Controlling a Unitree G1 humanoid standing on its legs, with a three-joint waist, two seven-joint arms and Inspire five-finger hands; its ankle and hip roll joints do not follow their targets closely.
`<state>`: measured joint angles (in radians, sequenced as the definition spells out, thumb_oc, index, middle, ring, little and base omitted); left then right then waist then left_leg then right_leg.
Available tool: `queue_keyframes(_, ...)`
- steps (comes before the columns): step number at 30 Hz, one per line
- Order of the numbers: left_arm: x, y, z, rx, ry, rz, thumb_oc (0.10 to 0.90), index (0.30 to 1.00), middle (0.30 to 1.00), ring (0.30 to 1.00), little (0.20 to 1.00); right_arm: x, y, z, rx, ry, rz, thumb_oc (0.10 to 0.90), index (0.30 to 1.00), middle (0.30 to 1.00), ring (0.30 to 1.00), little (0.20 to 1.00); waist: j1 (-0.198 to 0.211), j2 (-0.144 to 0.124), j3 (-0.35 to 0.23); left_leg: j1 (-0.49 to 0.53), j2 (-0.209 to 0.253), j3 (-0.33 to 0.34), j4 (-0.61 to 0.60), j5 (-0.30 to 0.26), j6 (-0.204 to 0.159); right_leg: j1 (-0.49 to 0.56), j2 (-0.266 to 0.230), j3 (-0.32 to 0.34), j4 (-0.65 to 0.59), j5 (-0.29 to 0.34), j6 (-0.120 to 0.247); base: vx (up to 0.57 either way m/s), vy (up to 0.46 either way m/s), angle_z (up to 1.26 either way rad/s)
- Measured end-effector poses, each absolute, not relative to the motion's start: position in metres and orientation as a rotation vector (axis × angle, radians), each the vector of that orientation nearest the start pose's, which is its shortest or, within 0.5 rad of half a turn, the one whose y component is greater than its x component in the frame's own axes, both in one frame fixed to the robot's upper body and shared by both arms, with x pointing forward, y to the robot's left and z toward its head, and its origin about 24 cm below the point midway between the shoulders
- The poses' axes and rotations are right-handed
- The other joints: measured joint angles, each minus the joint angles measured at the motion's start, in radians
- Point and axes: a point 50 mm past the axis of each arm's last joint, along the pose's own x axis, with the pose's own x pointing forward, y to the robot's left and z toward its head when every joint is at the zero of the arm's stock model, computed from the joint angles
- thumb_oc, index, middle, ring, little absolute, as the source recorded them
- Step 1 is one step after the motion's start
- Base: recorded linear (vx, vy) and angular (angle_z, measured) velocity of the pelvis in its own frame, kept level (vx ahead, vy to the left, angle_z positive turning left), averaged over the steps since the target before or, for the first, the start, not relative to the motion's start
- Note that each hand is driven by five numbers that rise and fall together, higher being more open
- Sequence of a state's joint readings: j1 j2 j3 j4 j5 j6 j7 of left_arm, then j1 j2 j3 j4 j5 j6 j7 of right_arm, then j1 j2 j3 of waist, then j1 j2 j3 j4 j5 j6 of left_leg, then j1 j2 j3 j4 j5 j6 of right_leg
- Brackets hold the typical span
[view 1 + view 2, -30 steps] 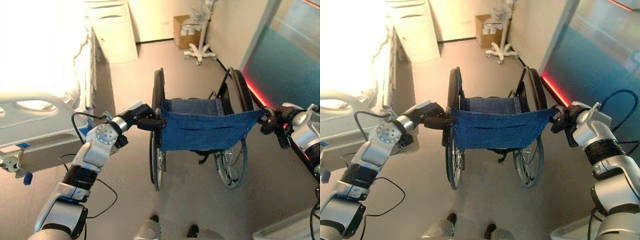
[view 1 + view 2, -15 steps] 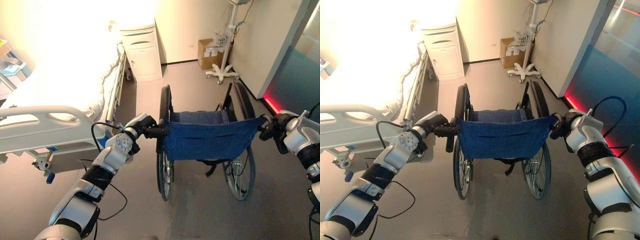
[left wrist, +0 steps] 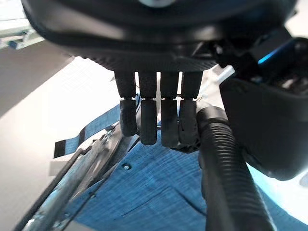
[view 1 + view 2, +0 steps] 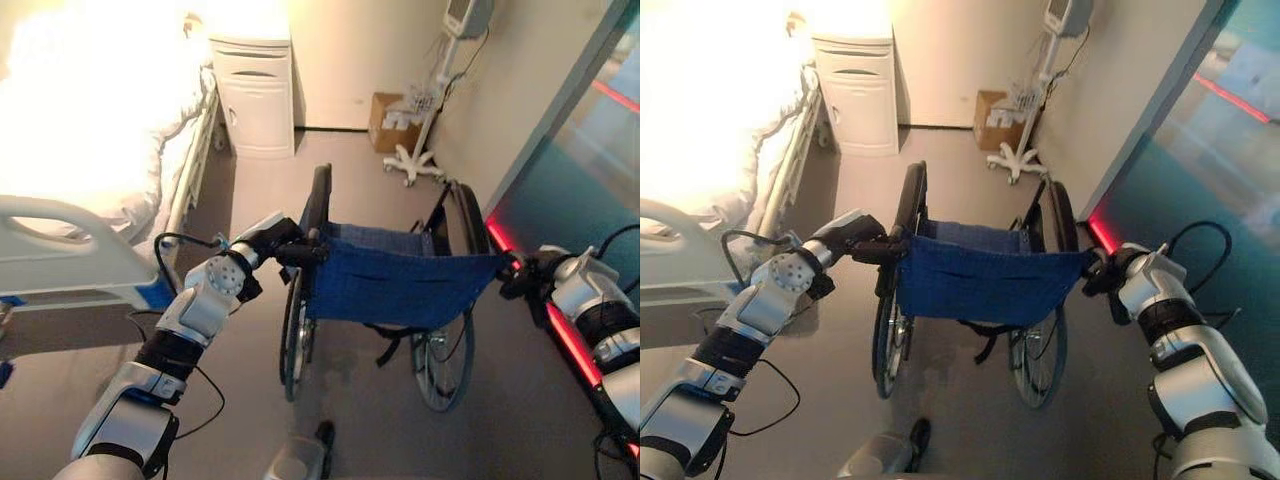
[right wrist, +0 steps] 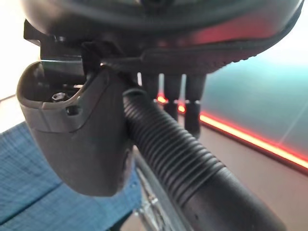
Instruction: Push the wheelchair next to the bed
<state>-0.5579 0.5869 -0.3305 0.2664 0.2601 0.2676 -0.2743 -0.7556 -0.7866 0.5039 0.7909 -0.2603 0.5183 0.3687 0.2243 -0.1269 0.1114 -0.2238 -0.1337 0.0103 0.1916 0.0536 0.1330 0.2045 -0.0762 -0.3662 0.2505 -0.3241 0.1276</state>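
Both hands stayed clamped on the wheelchair (image 4: 400, 290) grips: the left hand (image 4: 283, 243) and the right hand (image 4: 1102, 272). Over the last second the cabinet (image 4: 252, 80) came nearer and the chair rolled along beside the bed (image 4: 90, 170), so the push looked nearly done.

Floor (image 4: 250, 210): wheelchair (image 4: 400, 285), bed (image 4: 90, 190), cabinet (image 4: 252, 90), box (image 4: 385, 110).

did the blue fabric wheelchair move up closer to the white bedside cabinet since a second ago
Yes. The camera shifted between pictures, and the chair rolled forward too. The blue fabric wheelchair sits short of the white bedside cabinet, with the left hand and right hand gripping its handles.
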Motion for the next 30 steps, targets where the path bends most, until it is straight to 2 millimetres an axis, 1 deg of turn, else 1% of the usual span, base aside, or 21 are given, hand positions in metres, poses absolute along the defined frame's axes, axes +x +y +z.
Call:
queue_keyframes(2,0.350,0.181,0.119,0.950,0.100,-0.305,0.400,0.300,0.300,0.300,0.300,0.338,-0.331,0.107,-1.083,0.813,-0.054,0.400,0.300,0.300,0.300,0.300,-0.043,0.021,-0.002,0.000,-0.027,-0.053,-0.012,0.009,0.000,-0.069,0.004,0.050,0.233,0.028,-0.030,0.34,0.085,0.74)
queue_keyframes(4,0.351,0.176,0.116,0.938,0.084,-0.304,0.400,0.300,0.300,0.300,0.300,0.338,-0.339,0.117,-1.096,0.795,-0.094,0.400,0.300,0.300,0.300,0.300,-0.041,0.033,0.001,0.063,-0.060,-0.162,-0.066,0.032,0.022,-0.113,0.007,0.117,0.363,0.041,-0.067,0.39,-0.046,0.03)
queue_keyframes(5,0.351,0.175,0.118,0.931,0.073,-0.295,0.400,0.300,0.300,0.300,0.300,0.341,-0.337,0.125,-1.115,0.752,-0.106,0.400,0.300,0.300,0.300,0.300,-0.029,0.082,0.027,0.103,-0.057,-0.253,-0.080,0.035,0.018,-0.136,0.028,0.133,0.390,0.012,-0.110,0.43,-0.143,-0.79)
queue_keyframes(6,0.352,0.176,0.120,0.925,0.067,-0.286,0.400,0.300,0.300,0.300,0.300,0.345,-0.336,0.137,-1.142,0.696,-0.115,0.400,0.300,0.300,0.300,0.300,-0.019,0.154,0.063,0.143,-0.020,-0.292,-0.089,0.036,0.009,-0.164,0.070,0.135,0.377,-0.003,-0.131,0.42,-0.175,-0.89)
queue_keyframes(7,0.352,0.178,0.122,0.930,0.066,-0.288,0.400,0.300,0.300,0.300,0.300,0.347,-0.335,0.153,-1.173,0.644,-0.127,0.400,0.300,0.300,0.300,0.300,-0.014,0.215,0.085,0.167,0.002,-0.335,-0.094,0.031,-0.009,-0.237,0.093,0.136,0.353,-0.010,-0.129,0.41,-0.209,-0.59)
queue_keyframes(8,0.352,0.179,0.122,0.932,0.070,-0.287,0.400,0.300,0.300,0.300,0.300,0.348,-0.334,0.160,-1.186,0.621,-0.132,0.400,0.300,0.300,0.300,0.300,-0.013,0.229,0.089,0.170,0.005,-0.343,-0.102,0.014,-0.033,-0.285,0.087,0.141,0.340,-0.007,-0.128,0.53,-0.293,-0.26)
queue_keyframes(10,0.352,0.188,0.122,0.929,0.089,-0.271,0.400,0.300,0.300,0.300,0.300,0.352,-0.324,0.158,-1.192,0.604,-0.107,0.400,0.300,0.300,0.300,0.300,-0.035,0.190,0.109,0.190,0.009,-0.213,-0.101,-0.081,-0.069,-0.366,0.018,0.157,0.237,0.013,-0.101,0.53,-0.328,0.21)
queue_keyframes(11,0.353,0.194,0.122,0.925,0.105,-0.262,0.400,0.300,0.300,0.300,0.300,0.354,-0.321,0.158,-1.184,0.607,-0.095,0.400,0.300,0.300,0.300,0.300,-0.060,0.171,0.110,0.171,0.024,-0.148,-0.021,-0.095,-0.008,-0.377,-0.035,0.201,0.122,0.060,-0.017,0.45,-0.317,0.86)
queue_keyframes(12,0.351,0.196,0.117,0.919,0.110,-0.255,0.400,0.300,0.300,0.300,0.300,0.355,-0.317,0.153,-1.163,0.636,-0.090,0.400,0.300,0.300,0.300,0.300,-0.075,0.144,0.117,0.182,-0.021,-0.256,0.001,-0.117,-0.024,-0.381,-0.085,0.220,0.016,0.137,0.033,0.52,-0.398,1.00)
queue_keyframes(13,0.350,0.200,0.118,0.915,0.095,-0.227,0.400,0.300,0.300,0.300,0.300,0.357,-0.311,0.150,-1.153,0.650,-0.083,0.400,0.300,0.300,0.300,0.300,-0.077,0.126,0.114,0.186,-0.012,-0.307,0.004,-0.129,-0.044,-0.389,-0.086,0.218,-0.109,0.197,0.074,0.45,-0.370,0.74)
queue_keyframes(14,0.350,0.203,0.122,0.925,0.081,-0.214,0.400,0.300,0.300,0.300,0.300,0.358,-0.310,0.150,-1.145,0.652,-0.081,0.400,0.300,0.300,0.300,0.300,-0.081,0.108,0.116,0.181,-0.004,-0.317,0.006,-0.137,-0.048,-0.389,-0.089,0.218,-0.169,0.220,0.084,0.45,-0.372,0.54)
queue_keyframes(16,0.349,0.213,0.134,0.953,0.043,-0.171,0.400,0.300,0.300,0.300,0.300,0.362,-0.300,0.147,-1.109,0.641,-0.062,0.400,0.300,0.300,0.300,0.300,-0.088,0.044,0.115,0.176,0.008,-0.366,0.010,-0.163,-0.074,-0.360,-0.117,0.206,-0.262,0.298,0.101,0.46,-0.348,0.76)
queue_keyframes(18,0.350,0.212,0.137,0.961,0.026,-0.160,0.400,0.300,0.300,0.300,0.300,0.363,-0.299,0.150,-1.098,0.627,-0.068,0.400,0.300,0.300,0.300,0.300,-0.108,0.041,0.117,0.176,0.048,-0.377,0.011,-0.197,-0.049,-0.351,-0.092,0.193,-0.229,0.331,0.104,0.42,-0.281,0.98)
queue_keyframes(20,0.351,0.205,0.136,0.967,0.019,-0.180,0.400,0.300,0.300,0.300,0.300,0.362,-0.306,0.160,-1.115,0.624,-0.101,0.400,0.300,0.300,0.300,0.300,-0.130,0.070,0.132,0.168,0.081,-0.276,0.084,-0.216,-0.060,-0.347,-0.079,0.179,-0.126,0.333,0.092,0.37,-0.204,0.89)
queue_keyframes(21,0.351,0.202,0.134,0.966,0.019,-0.195,0.400,0.300,0.300,0.300,0.300,0.359,-0.310,0.161,-1.126,0.630,-0.108,0.400,0.300,0.300,0.300,0.300,-0.135,0.087,0.133,0.175,0.094,-0.272,0.071,-0.243,-0.077,-0.348,-0.071,0.176,-0.084,0.326,0.076,0.28,-0.085,0.82)
queue_keyframes(22,0.348,0.197,0.131,0.967,0.013,-0.218,0.400,0.300,0.300,0.300,0.300,0.355,-0.315,0.159,-1.136,0.643,-0.109,0.400,0.300,0.300,0.300,0.300,-0.135,0.085,0.129,0.198,0.119,-0.255,0.031,-0.252,-0.094,-0.348,-0.069,0.173,-0.040,0.283,0.005,0.25,-0.058,0.93)
queue_keyframes(23,0.345,0.193,0.133,0.959,-0.013,-0.229,0.400,0.300,0.300,0.300,0.300,0.353,-0.319,0.161,-1.140,0.649,-0.112,0.400,0.300,0.300,0.300,0.300,-0.156,0.075,0.124,0.222,0.133,-0.220,-0.012,-0.255,-0.090,-0.337,-0.078,0.150,-0.048,0.264,-0.027,0.23,-0.048,0.96)
queue_keyframes(25,0.344,0.184,0.125,0.925,-0.009,-0.254,0.400,0.300,0.300,0.300,0.300,0.350,-0.325,0.164,-1.153,0.656,-0.131,0.400,0.300,0.300,0.300,0.300,-0.171,0.078,0.126,0.215,0.143,-0.142,0.070,-0.251,-0.100,-0.290,-0.100,0.087,-0.057,0.265,-0.044,0.21,-0.112,0.87)
queue_keyframes(26,0.342,0.177,0.118,0.907,-0.003,-0.271,0.400,0.300,0.300,0.300,0.300,0.346,-0.332,0.165,-1.172,0.673,-0.147,0.400,0.300,0.300,0.300,0.300,-0.183,0.107,0.108,0.217,0.159,-0.115,0.090,-0.222,-0.125,-0.277,-0.092,0.061,-0.047,0.240,-0.038,0.25,-0.151,0.67)
queue_keyframes(28,0.342,0.169,0.115,0.877,-0.010,-0.290,0.400,0.300,0.300,0.300,0.300,0.343,-0.339,0.171,-1.195,0.676,-0.175,0.400,0.300,0.300,0.300,0.300,-0.189,0.130,0.095,0.224,0.169,-0.123,0.042,-0.218,-0.148,-0.288,-0.079,0.074,-0.007,0.207,-0.037,0.28,-0.180,0.58)
queue_keyframes(30,0.345,0.162,0.123,0.870,-0.042,-0.286,0.400,0.300,0.300,0.300,0.300,0.342,-0.344,0.176,-1.212,0.677,-0.202,0.400,0.300,0.300,0.300,0.300,-0.199,0.141,0.089,0.233,0.185,-0.162,-0.010,-0.206,-0.167,-0.317,-0.080,0.092,0.054,0.180,-0.064,0.27,-0.183,0.58)
